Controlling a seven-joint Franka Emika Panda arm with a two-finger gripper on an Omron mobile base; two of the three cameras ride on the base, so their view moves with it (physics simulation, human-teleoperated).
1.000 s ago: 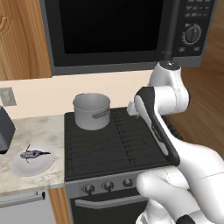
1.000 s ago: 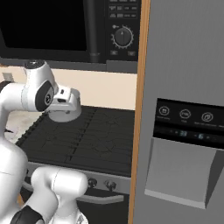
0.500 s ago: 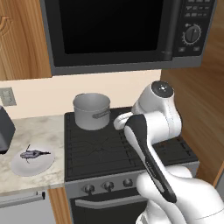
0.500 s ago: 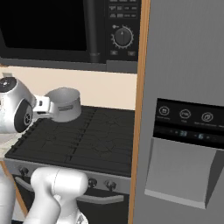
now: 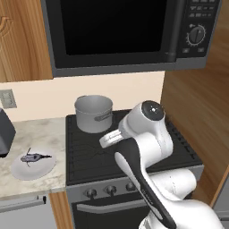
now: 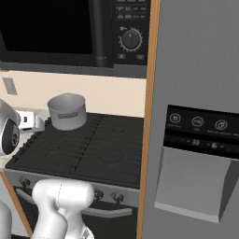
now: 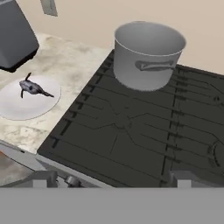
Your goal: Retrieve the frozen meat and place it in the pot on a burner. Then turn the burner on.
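Frozen meat [image 5: 35, 157] lies on a round white plate [image 5: 20, 169] on the speckled surface [image 5: 42, 136] left of the black cooktop [image 5: 85, 161] in the left base view. The pot [image 5: 93, 112] stands on the rear left burner [image 5: 82, 134], well apart from the meat, under the microwave [image 5: 125, 31]. My white arm [image 5: 145, 134] bends over the front of the stove.

From the right base view, the pot [image 6: 67, 111] sits at the back left of the cooktop [image 6: 107, 149], its bar handle facing forward, beside the grey fridge [image 6: 196, 93].

Looking along my hand, the meat [image 7: 31, 88] rests on the plate [image 7: 17, 107] at left, near a dark appliance [image 7: 15, 37]; the pot [image 7: 146, 54] stands empty on the grate [image 7: 131, 131] ahead. My fingers [image 7: 111, 180] are spread wide, their tips [image 7: 41, 179] high above the stove, pinching nothing
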